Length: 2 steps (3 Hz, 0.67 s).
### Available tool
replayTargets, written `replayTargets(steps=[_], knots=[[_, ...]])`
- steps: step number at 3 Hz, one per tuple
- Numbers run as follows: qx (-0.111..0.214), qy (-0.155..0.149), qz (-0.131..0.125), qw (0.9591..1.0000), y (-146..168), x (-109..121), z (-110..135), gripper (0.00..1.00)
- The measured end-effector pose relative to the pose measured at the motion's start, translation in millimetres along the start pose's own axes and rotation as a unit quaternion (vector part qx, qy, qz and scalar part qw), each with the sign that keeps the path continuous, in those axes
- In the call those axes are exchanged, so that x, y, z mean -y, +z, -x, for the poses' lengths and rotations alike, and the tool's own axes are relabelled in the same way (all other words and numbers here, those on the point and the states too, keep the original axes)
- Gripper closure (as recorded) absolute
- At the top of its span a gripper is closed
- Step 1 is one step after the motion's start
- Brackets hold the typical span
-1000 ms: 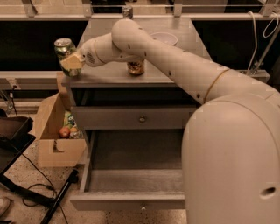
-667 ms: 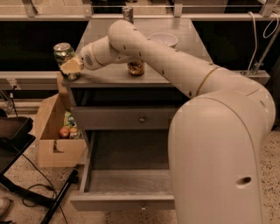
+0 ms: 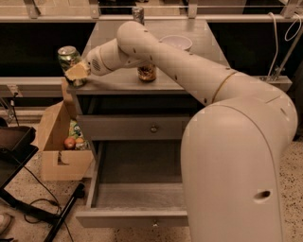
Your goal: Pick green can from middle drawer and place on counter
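Observation:
The green can (image 3: 68,56), with white patterning and a silver top, stands upright at the left front corner of the grey counter (image 3: 117,81). My gripper (image 3: 75,72) reaches in from the right, and its tan fingers (image 3: 78,71) are opening at the can's lower part. I cannot tell whether the can's base touches the counter. The middle drawer (image 3: 137,201) is pulled wide open at the bottom of the cabinet, and the part of its floor that shows is bare. My arm covers its right side.
An orange-gold can (image 3: 147,72) and a white bowl (image 3: 175,42) sit on the counter. A slim silver can (image 3: 138,14) stands at the back edge. The drawer above (image 3: 142,127) is partly open. An open cardboard box (image 3: 59,144) and a black stand with cables (image 3: 19,156) sit on the floor at left.
The gripper and the green can have dropped slightly toward the counter's left front corner. The drawers have not moved.

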<state>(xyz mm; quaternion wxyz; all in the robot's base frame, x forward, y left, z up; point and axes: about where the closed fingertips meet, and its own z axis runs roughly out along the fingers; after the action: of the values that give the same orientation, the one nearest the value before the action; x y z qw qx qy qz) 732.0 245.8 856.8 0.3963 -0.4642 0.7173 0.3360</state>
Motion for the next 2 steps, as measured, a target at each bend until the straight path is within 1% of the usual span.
replayTargets(steps=[1,2], knots=[[0.0,0.0,0.001,1.0,1.1,-0.7,-0.3,0.2],[-0.001,0.0,0.003,1.0,3.9,-2.4,-0.9,0.0]])
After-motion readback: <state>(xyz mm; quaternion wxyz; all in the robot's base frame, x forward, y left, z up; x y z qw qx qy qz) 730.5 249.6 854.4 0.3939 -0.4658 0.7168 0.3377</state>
